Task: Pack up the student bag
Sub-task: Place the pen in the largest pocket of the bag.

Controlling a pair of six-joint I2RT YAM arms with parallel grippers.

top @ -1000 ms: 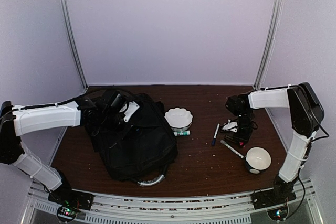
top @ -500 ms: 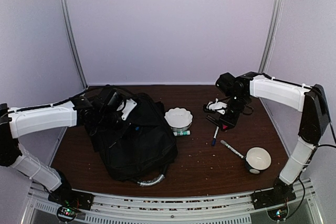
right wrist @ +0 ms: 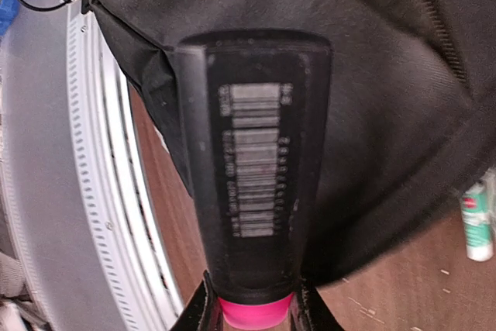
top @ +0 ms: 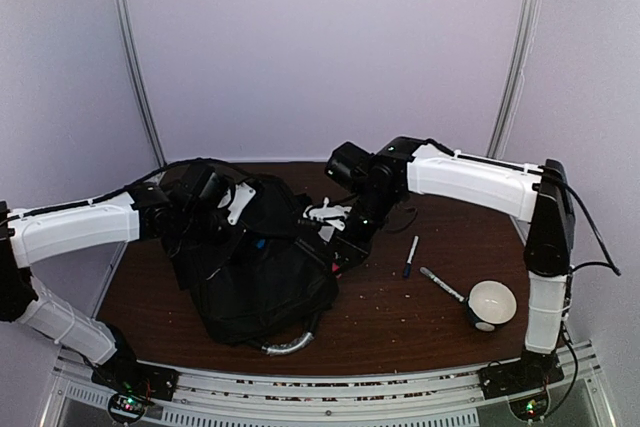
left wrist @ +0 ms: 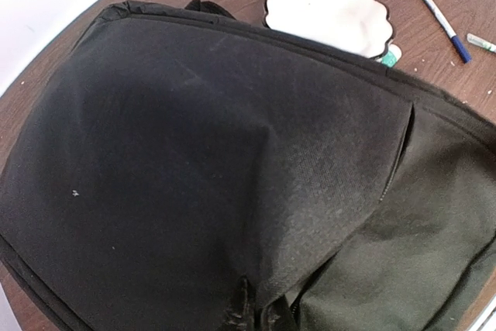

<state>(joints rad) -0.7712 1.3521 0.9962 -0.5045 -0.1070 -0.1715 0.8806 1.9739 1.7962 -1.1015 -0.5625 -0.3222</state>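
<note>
The student bag is a big black backpack lying left of centre, its silvery handle at the near edge. My left gripper is at the bag's far top, shut on a fold of black fabric that it holds raised; its fingertips are buried in the cloth. My right gripper hangs at the bag's right edge, shut on a black tube with a barcode label and a pink cap. The tube points over the bag's fabric.
A white scalloped bowl and a green-and-white glue stick sit just beyond the bag. A blue pen, a marker and a white round bowl lie to the right. The metal rail runs along the near edge.
My right arm has swung left across the table from its right side, carrying the black tube to the bag's right edge. The left gripper keeps hold of the fabric, slightly higher.
</note>
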